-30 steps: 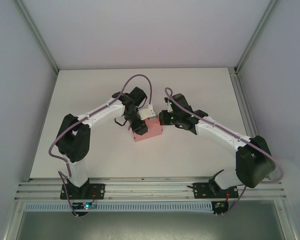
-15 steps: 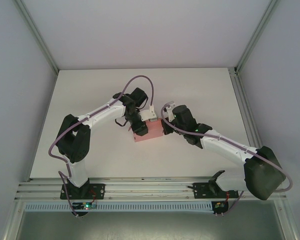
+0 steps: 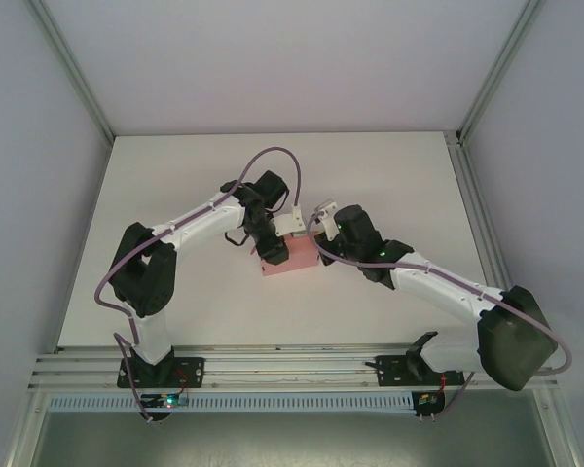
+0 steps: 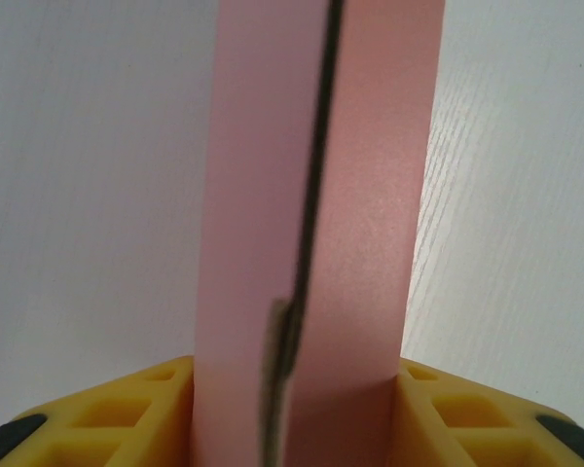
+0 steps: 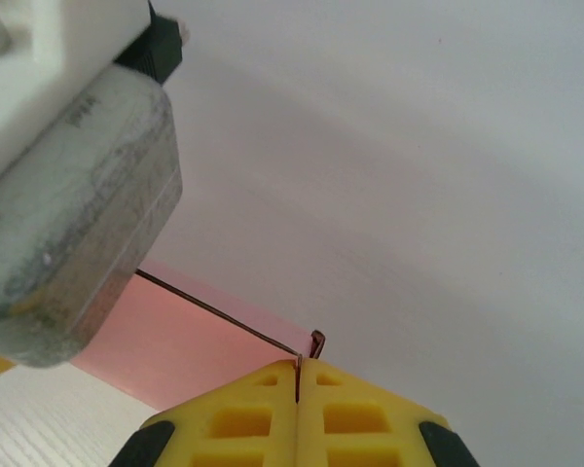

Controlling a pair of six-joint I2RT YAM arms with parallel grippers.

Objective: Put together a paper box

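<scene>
The paper box (image 3: 294,260) is a small pink card box standing on the white table (image 3: 175,195) near the middle. My left gripper (image 3: 272,250) is part open around its left end. In the left wrist view the paper box (image 4: 370,195) rises between the yellow fingers (image 4: 457,409) of the left gripper (image 4: 297,379), with a dark seam running down its face. My right gripper (image 3: 313,236) is shut at the box's back right corner. In the right wrist view the right gripper (image 5: 299,367) has its closed tips against the paper box's (image 5: 175,341) top edge, beside a small folded tab (image 5: 317,342).
The left arm's grey wrist housing (image 5: 73,233) hangs close in front of the right gripper, at the upper left of the right wrist view. White enclosure walls and aluminium rails (image 3: 273,370) border the table; open tabletop lies behind and to both sides of the box.
The right arm has turned its wrist; its shut gripper stayed near the box's back right corner. The left gripper and the box have stayed put.
</scene>
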